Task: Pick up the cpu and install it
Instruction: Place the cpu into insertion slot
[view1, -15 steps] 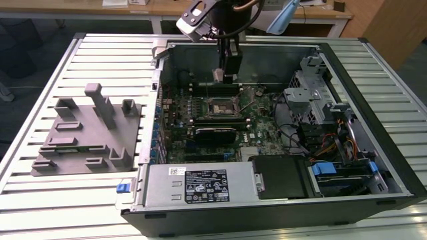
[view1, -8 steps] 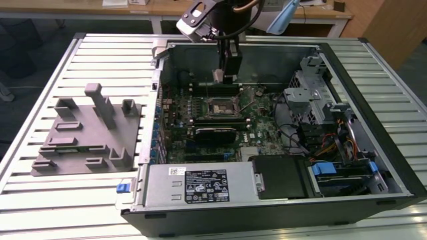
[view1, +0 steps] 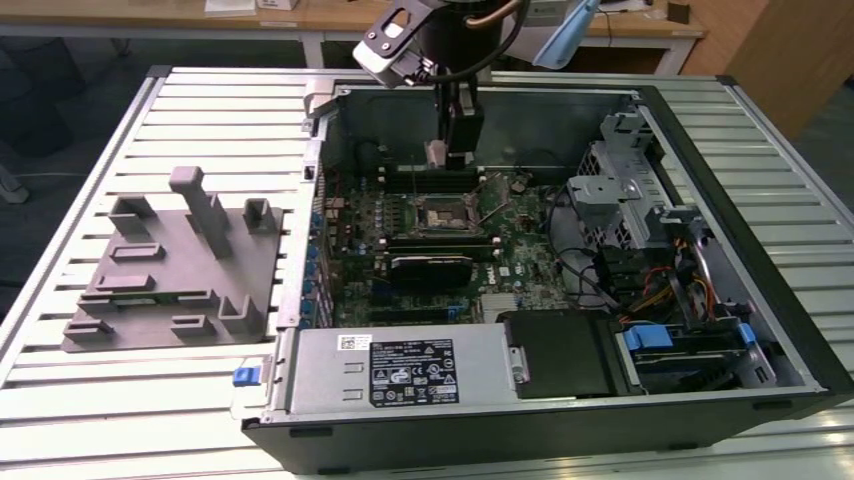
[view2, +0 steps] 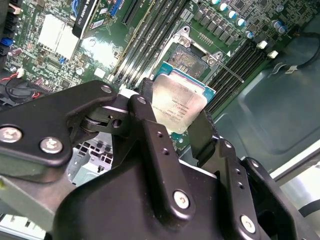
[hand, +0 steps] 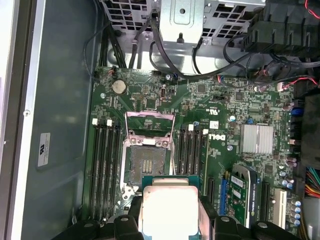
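**Gripper and cpu.** I find the gripper (view2: 176, 117) clamped on the cpu (view2: 177, 107), with a black finger (view2: 148, 131) bearing on each of two opposite edges.

**Second wrist view.** The chip's pale metal top faces the camera, and a strip of its green edge shows on the far side. It hangs clear of the motherboard (view2: 30, 45), with no contact that I can see. Past it lies the socket (view2: 192, 59), uncovered, with its lever (view2: 231, 68) lying out across the memory slots.

**First wrist view.** This camera looks straight down on the board. The socket's metal frame (hand: 150, 122) stands open and the dark contact field is bare. The cpu overlaps the socket's near rim from this angle. I cannot tell whether it is squarely over the socket.

**Exterior view.** This view adds height and setting. The arm reaches down into the open case (view1: 547, 118). The gripper is held above the board, somewhat nearer the back wall than the socket is. The chip is a small pale patch at the fingertips. A grey fixture (view1: 174, 270) sits on the slatted table (view1: 200, 400), at the exterior view's left of the case and well apart from the gripper.
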